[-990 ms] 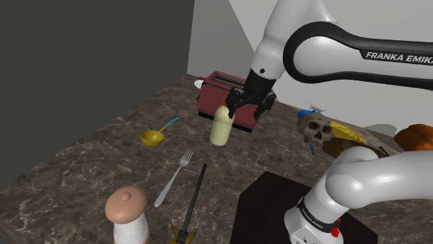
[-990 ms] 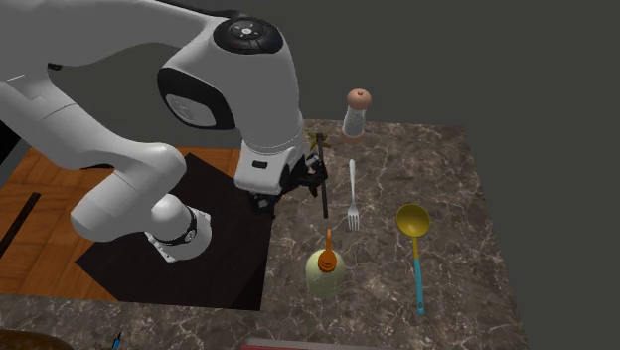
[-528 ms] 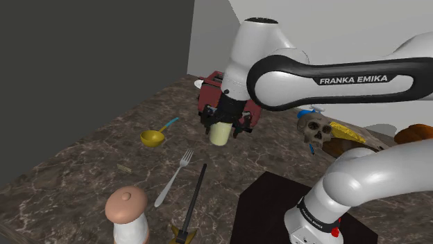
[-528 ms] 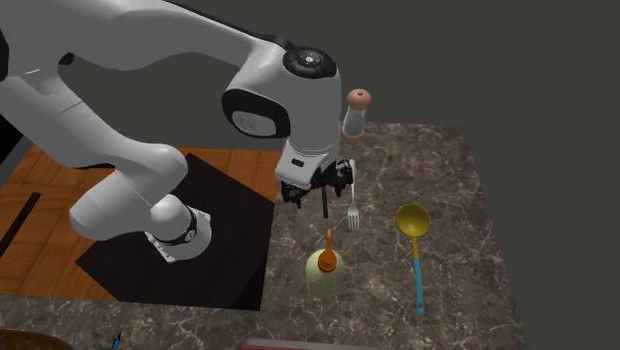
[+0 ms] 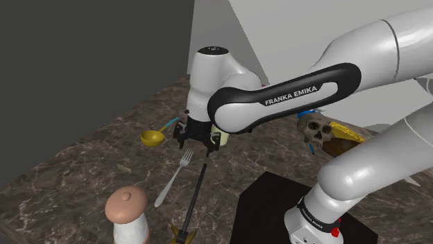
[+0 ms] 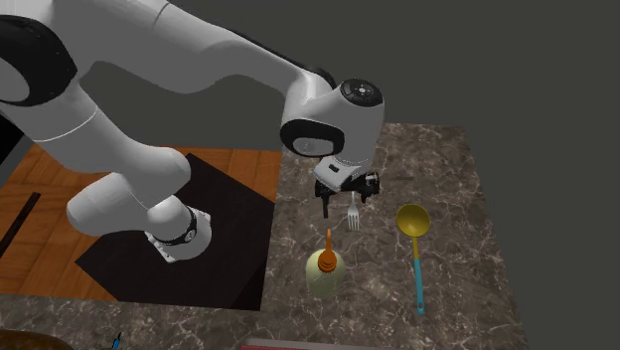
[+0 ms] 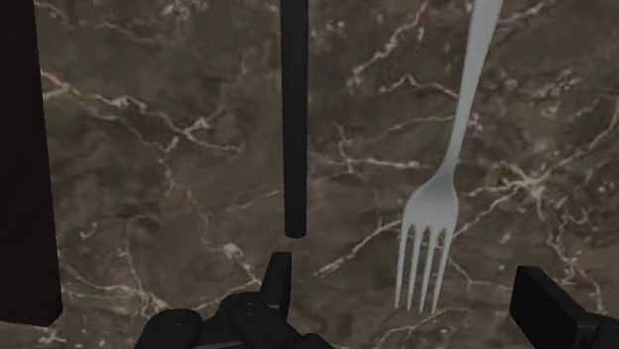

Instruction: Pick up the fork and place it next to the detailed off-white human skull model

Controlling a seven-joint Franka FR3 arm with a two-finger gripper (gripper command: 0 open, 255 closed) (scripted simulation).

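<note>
Arm [image 5: 277, 97], white, one: arches from the shoulder view's lower right to frame centre, wrist bent downward. Black claw [image 5: 197, 143] points down, fingers [image 7: 544, 302] spread apart, clasping nothing.

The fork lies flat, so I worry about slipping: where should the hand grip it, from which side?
Probably the fork by its thin handle behind the tines, from straight above, open hand straddling its width: it lies flat on the counter.

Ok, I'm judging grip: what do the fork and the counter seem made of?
The fork looks like light grey metal, smooth and matte, though its flat shading could be plastic. The counter looks like dark brown marble: pale branching veins cross it, without clear gloss.
</note>
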